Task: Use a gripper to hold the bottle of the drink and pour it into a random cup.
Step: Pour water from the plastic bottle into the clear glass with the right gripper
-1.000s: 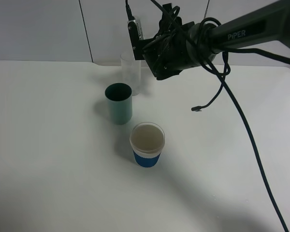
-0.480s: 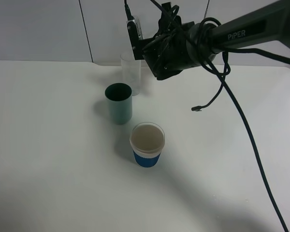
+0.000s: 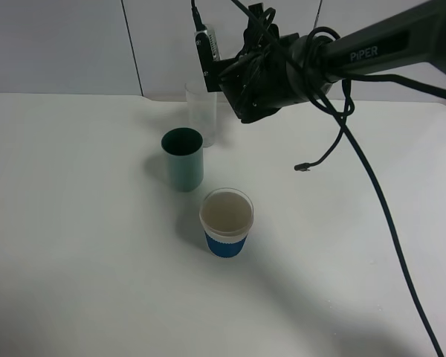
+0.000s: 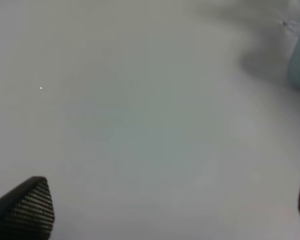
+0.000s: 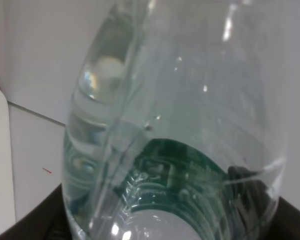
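Centre-left of the high view stands the teal cup, with the clear glass just up and right of it. Above that glass in the picture, upper centre, there's the bottle, clamped in the right gripper, jaws tight around its body.

clear bottle of the drink filling the view, dark green label; pale wall behind
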`<state>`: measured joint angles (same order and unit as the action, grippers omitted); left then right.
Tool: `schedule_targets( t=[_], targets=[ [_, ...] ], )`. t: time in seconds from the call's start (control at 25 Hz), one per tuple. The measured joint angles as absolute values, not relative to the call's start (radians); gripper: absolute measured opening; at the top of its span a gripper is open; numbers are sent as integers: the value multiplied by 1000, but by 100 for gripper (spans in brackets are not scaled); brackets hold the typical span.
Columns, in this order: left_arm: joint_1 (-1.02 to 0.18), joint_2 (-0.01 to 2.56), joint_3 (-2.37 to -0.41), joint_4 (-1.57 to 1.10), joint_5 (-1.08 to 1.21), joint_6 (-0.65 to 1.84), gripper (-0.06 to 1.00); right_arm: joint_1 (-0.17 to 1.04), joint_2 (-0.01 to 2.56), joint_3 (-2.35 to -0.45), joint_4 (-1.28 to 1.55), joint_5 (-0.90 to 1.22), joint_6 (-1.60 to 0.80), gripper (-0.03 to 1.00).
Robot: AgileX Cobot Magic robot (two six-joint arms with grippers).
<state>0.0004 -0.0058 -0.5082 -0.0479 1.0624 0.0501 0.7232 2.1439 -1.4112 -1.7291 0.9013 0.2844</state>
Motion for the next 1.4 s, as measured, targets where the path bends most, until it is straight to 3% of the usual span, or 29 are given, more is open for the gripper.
schedule_targets(
  t=[1.4],
  targets=[
    [0, -6, -508, -48, 1062, 50, 99, 723, 2144, -1411, -1729, 899, 284, 56]
  ],
)
